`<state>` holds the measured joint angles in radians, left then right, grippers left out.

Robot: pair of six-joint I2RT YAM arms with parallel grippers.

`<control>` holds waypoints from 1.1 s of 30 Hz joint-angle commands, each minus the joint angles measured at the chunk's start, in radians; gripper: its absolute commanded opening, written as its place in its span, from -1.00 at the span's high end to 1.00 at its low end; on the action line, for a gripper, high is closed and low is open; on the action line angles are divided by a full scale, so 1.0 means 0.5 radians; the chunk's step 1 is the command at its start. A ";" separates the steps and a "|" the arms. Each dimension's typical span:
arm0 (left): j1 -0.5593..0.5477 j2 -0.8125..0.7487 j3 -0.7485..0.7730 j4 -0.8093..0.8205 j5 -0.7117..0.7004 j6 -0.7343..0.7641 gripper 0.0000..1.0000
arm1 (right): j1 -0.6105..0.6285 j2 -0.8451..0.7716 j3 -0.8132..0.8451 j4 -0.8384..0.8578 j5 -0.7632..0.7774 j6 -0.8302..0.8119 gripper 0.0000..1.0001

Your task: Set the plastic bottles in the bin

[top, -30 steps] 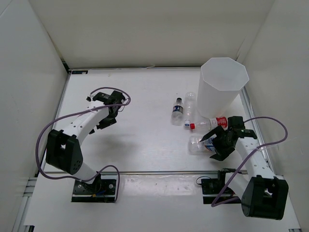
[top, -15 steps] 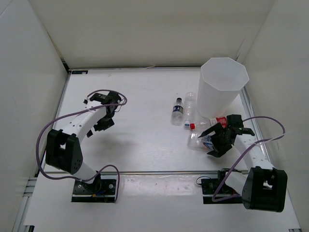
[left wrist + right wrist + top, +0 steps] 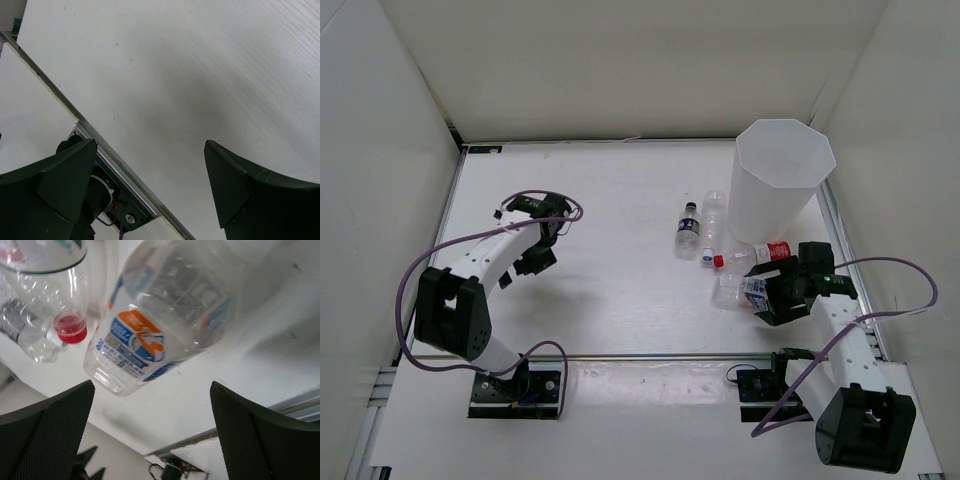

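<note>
Four clear, crinkled plastic bottles (image 3: pixel 688 228) lie on the smooth white table (image 3: pixel 610 200) at the foot of the tapering, translucent octagonal bin (image 3: pixel 775 210). Right gripper (image 3: pixel 152 384): fingers spread beside the blue-and-orange-labelled bottle (image 3: pixel 160 320), apparently not touching it. Left gripper (image 3: pixel 150 145), well apart from the bin: fingers spread.

We see a white table (image 3: pixel 620 270) with a faint wood grain, boxed in by a plain white left wall (image 3: pixel 380 150), far wall (image 3: pixel 620 60) and right wall (image 3: pixel 910 130). A metal rail (image 3: pixel 650 356) runs along its near edge, with a white ledge (image 3: pixel 650 410) nearer still. The light is soft and even, and shadows on the table are pale grey.
</note>
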<state>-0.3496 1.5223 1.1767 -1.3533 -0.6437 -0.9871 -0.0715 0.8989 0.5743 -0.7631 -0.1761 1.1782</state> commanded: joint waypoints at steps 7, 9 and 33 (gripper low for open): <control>0.003 -0.130 -0.080 -0.030 -0.019 0.038 -1.00 | -0.029 0.037 0.023 -0.183 0.333 0.405 -1.00; 0.003 -0.148 -0.101 -0.012 -0.019 0.038 -1.00 | -0.029 0.055 0.023 -0.183 0.370 0.405 -1.00; 0.003 -0.148 -0.126 0.007 -0.038 0.115 -1.00 | -0.127 0.402 0.029 -0.160 0.147 0.316 0.16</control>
<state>-0.3496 1.4883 1.0943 -1.3544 -0.6453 -0.9390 -0.1257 1.1339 0.5518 -0.7425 -0.0578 1.3823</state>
